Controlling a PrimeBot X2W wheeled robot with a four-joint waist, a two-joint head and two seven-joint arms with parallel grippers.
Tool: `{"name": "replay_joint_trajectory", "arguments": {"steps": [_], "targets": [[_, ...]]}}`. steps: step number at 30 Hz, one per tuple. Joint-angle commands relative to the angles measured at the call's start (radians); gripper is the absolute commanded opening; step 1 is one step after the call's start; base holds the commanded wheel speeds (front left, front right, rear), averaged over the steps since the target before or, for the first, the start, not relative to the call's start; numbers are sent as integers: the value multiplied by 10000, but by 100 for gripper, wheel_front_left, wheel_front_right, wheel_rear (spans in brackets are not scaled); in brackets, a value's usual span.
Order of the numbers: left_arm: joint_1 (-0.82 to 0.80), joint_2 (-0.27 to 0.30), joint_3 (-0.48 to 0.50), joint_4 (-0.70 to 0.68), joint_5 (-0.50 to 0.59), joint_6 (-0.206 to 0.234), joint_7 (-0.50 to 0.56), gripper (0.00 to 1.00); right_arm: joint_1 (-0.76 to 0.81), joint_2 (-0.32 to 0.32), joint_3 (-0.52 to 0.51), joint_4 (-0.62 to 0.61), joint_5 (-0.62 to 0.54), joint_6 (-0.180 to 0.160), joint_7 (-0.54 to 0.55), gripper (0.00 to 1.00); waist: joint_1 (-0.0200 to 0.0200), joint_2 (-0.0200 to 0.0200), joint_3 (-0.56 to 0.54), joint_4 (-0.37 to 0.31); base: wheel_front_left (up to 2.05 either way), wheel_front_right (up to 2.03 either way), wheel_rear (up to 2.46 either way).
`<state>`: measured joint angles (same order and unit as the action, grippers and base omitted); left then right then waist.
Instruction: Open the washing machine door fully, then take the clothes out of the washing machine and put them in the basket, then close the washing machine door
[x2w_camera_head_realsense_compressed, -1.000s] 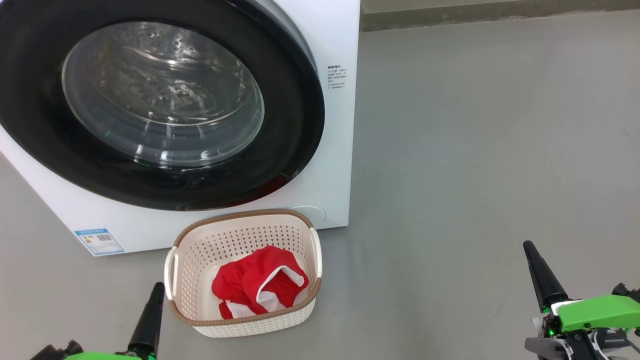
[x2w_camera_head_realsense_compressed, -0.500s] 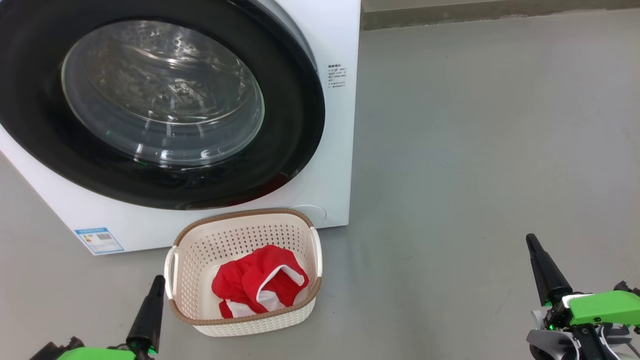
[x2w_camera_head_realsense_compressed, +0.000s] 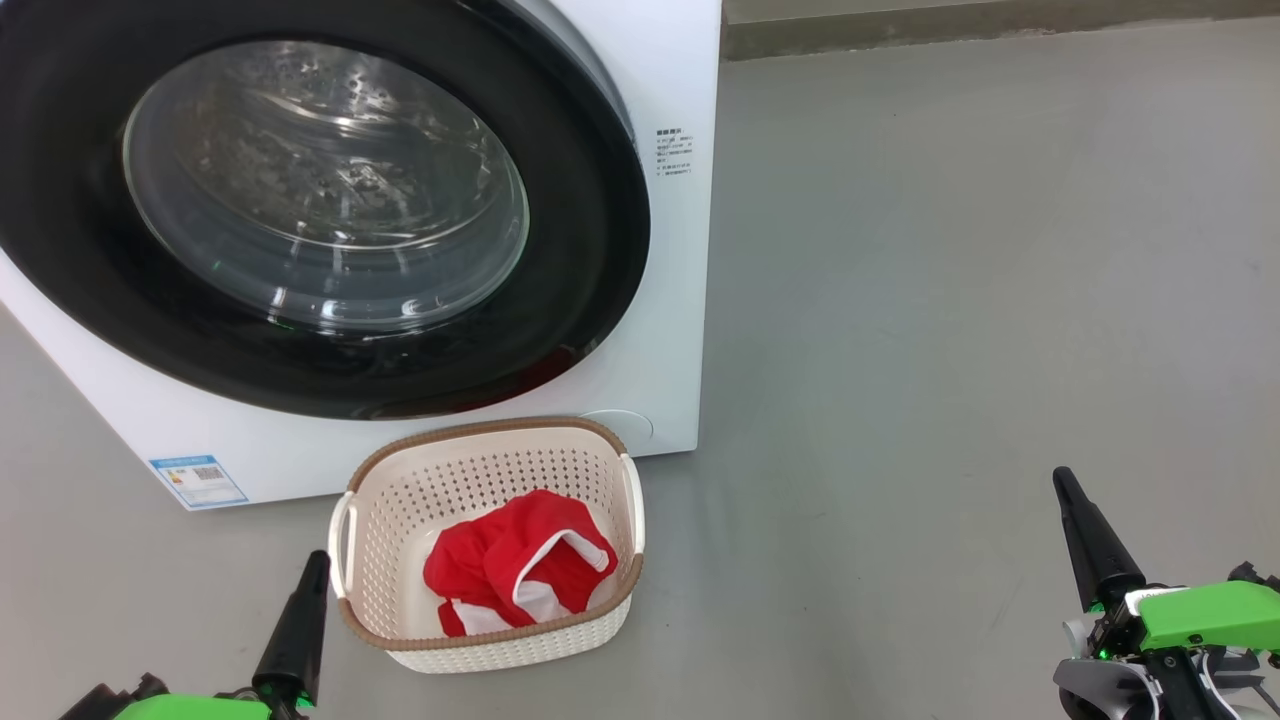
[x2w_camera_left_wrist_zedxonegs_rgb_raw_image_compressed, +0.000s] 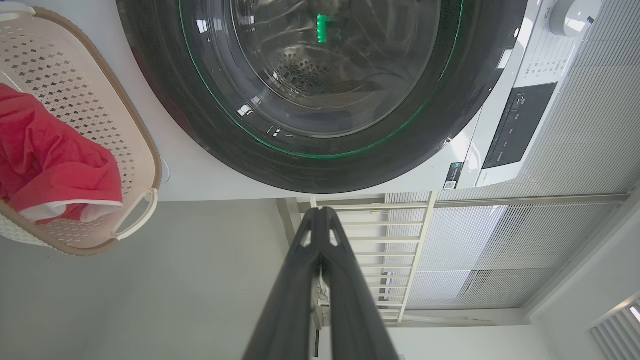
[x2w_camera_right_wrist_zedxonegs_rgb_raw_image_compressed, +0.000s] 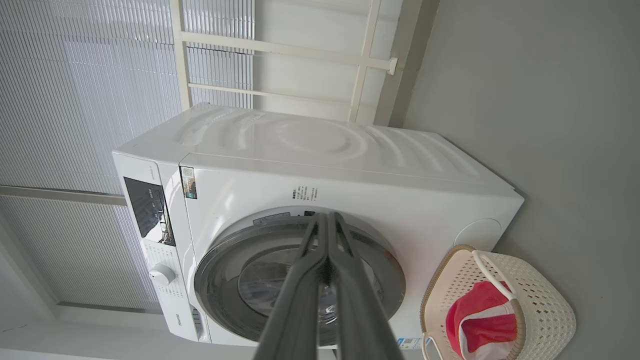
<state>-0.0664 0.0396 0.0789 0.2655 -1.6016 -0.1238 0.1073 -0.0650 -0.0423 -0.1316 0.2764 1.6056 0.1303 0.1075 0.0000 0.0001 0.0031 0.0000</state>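
The white washing machine fills the upper left of the head view. Its round black-rimmed door lies flat against the front, shut. On the floor before it stands the cream basket, holding red clothes with white trim. My left gripper is shut and empty, just left of the basket. My right gripper is shut and empty, high above the floor far to the right.
Grey floor spreads to the right of the machine up to a wall base. Behind the machine are ribbed white wall panels and a pale frame. The control panel sits on the machine's front.
Both grippers have stayed almost still. The basket, clothes and door stay as they were.
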Motion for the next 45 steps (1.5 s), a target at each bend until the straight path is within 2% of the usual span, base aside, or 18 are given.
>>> {"name": "replay_joint_trajectory", "arguments": {"steps": [1,45], "targets": [[-416,106,351,-204,-68,-69,61,0,-431,-80,167,-316,20,4,66,0,0,-1,0,0,0,0,0],[-416,106,349,-205,-70,-69,60,0,-430,-79,174,-316,26,4,61,0,0,-1,0,0,0,0,0]]}}
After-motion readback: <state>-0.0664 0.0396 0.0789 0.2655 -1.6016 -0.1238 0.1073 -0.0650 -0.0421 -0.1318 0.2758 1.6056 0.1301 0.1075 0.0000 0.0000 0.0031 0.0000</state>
